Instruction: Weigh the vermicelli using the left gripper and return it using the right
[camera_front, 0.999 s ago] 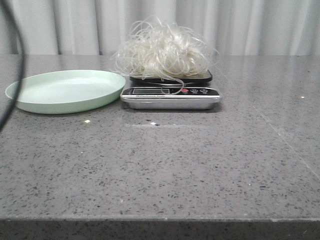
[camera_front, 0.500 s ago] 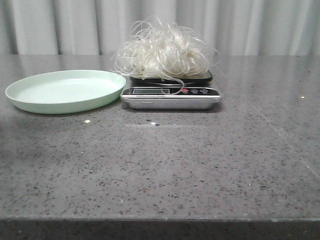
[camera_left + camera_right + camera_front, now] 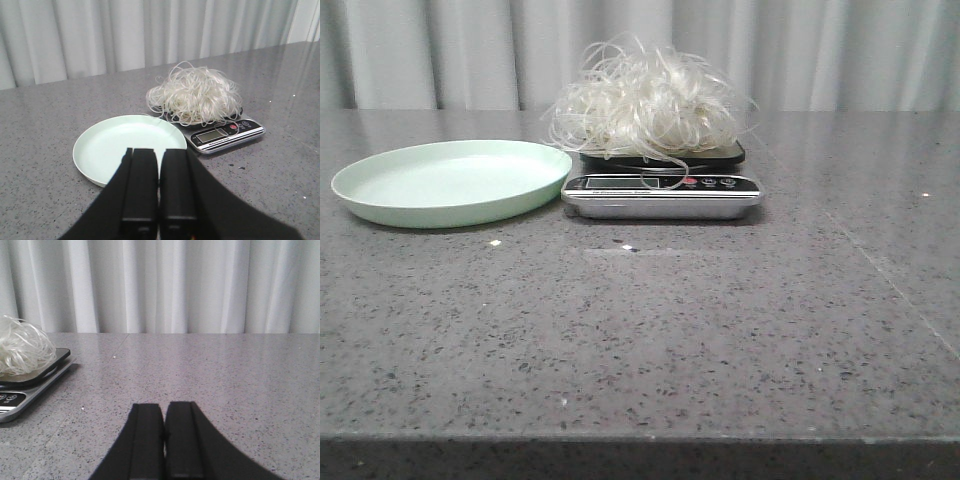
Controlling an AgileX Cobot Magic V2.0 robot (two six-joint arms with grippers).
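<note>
The vermicelli (image 3: 645,100) is heaped on the black platform of the scale (image 3: 661,186), just beside the pale green plate (image 3: 450,182) on the grey worktop (image 3: 650,330). The left pincer (image 3: 159,187) is seen fully closed with nothing held, above the plate's near rim. The right pincer (image 3: 164,440) is likewise closed and empty, well apart from the scale.

Both the left gripper (image 3: 159,192) and right gripper (image 3: 164,442) have matte black, flat, rectangular fingers
</note>
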